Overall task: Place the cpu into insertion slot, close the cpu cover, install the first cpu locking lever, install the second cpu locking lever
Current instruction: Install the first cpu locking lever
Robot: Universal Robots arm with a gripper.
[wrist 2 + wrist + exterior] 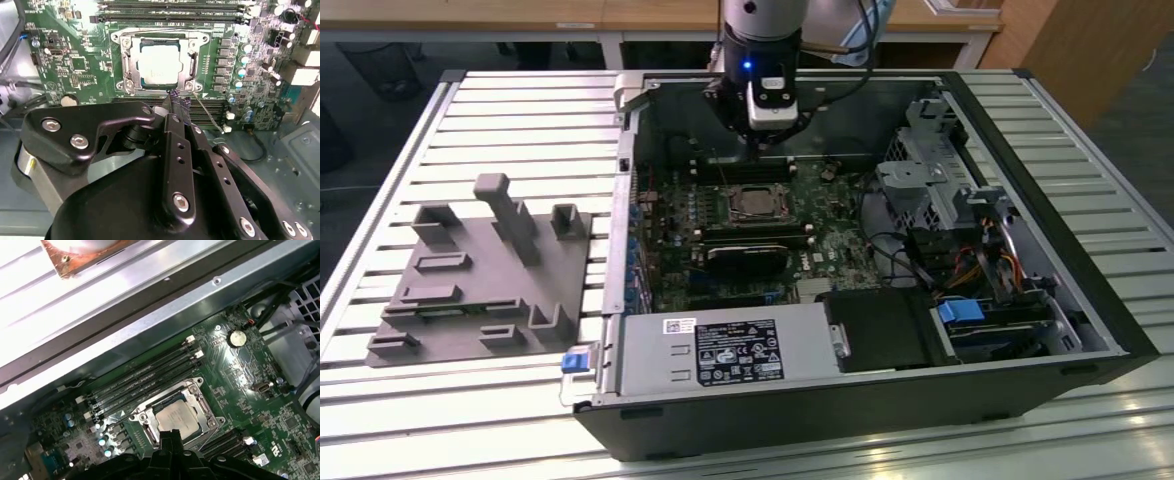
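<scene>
With the cpu (159,67) seated in the insertion slot (119,41) and the cpu cover (130,62) closed over it, the first lever step seems in hand: the end effector (177,102), clenched on nothing visible, hovers at the slot's edge beside a wire lever (207,116), work demanding fine aim.

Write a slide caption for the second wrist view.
Closed gripper at the edge of the chip, which sits framed by its metal cover on the motherboard.
</scene>
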